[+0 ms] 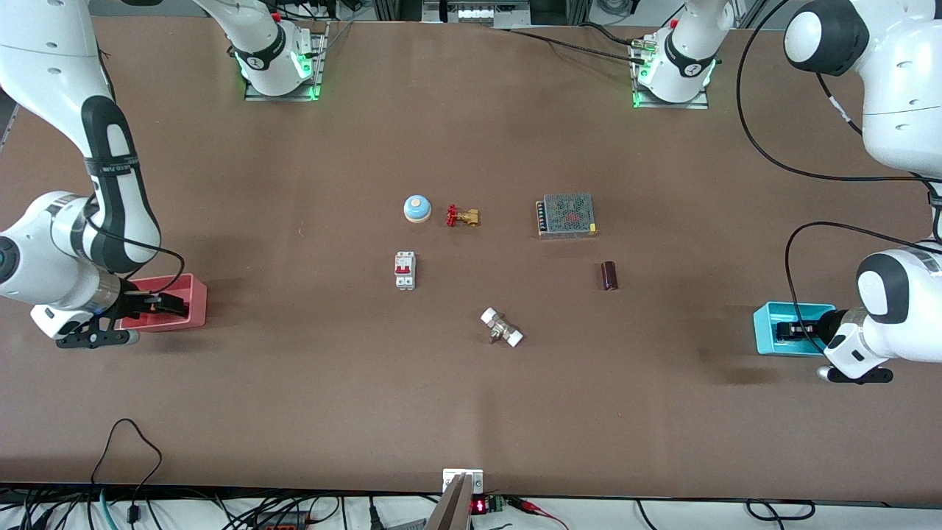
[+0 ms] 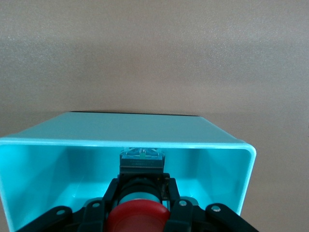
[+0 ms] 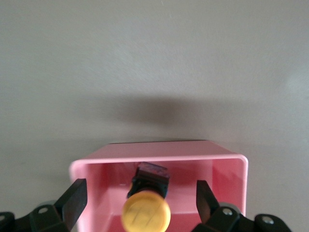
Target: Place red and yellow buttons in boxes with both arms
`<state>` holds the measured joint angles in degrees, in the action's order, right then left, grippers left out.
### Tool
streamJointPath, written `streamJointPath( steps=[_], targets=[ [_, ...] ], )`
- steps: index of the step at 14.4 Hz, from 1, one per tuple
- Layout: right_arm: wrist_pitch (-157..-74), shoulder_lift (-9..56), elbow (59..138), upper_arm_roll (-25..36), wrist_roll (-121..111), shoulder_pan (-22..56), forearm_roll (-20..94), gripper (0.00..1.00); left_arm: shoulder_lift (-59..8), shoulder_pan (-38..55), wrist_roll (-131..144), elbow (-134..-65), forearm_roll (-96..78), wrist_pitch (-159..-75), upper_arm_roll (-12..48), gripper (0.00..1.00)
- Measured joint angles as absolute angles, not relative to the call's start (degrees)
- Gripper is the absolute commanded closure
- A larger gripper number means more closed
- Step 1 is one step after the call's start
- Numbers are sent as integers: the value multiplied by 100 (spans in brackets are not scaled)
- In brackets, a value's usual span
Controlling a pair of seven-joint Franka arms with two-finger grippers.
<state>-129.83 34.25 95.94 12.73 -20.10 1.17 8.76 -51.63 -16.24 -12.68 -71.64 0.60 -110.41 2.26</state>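
Observation:
My left gripper (image 2: 142, 193) is shut on the red button (image 2: 137, 217) and holds it down inside the cyan box (image 2: 135, 142). The button's black base points toward the box's floor. In the front view this gripper (image 1: 787, 330) sits in the cyan box (image 1: 765, 335) at the left arm's end of the table. My right gripper (image 3: 140, 197) is open wide over the pink-red box (image 3: 159, 157). The yellow button (image 3: 146, 212) is inside that box between the fingers (image 3: 75, 195) and touches neither. In the front view the right gripper (image 1: 171, 303) is at the pink-red box (image 1: 195, 309).
Mid-table stand a blue bell (image 1: 416, 208), a brass valve with a red handle (image 1: 462, 216), a white circuit breaker (image 1: 405, 270), a metal power supply (image 1: 566, 215), a dark cylinder (image 1: 608, 275) and a white-ended fitting (image 1: 502, 327).

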Motion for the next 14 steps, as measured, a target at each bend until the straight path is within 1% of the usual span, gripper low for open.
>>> streamJointPath(
  steps=[2,4,7,8,11,14],
  targets=[
    [-12528,2985,9514,1273,-2010,170,876,0,-5163,-1627,-1275,-7156,61,-11044,225,0],
    [-12090,2342,9460,1274,-2021,236,799,0,-5126,-1627,-1276,-7090,62,-11059,226,0],
    [-11558,1375,9444,1260,-2039,561,-121,0,-4868,-1627,-1275,-7023,62,-11036,226,0],
    [-11265,1093,9444,1251,-2036,743,-286,0,-4725,-1627,-1275,-7027,62,-10991,232,0],
    [-10452,424,9445,1111,-1478,1080,-298,0,-4038,-1597,-1276,-7097,62,-10521,299,0],
    [-10052,161,9453,797,-894,1067,-300,0,-3098,-1361,-1274,-7519,61,-10246,351,0]
  ],
)
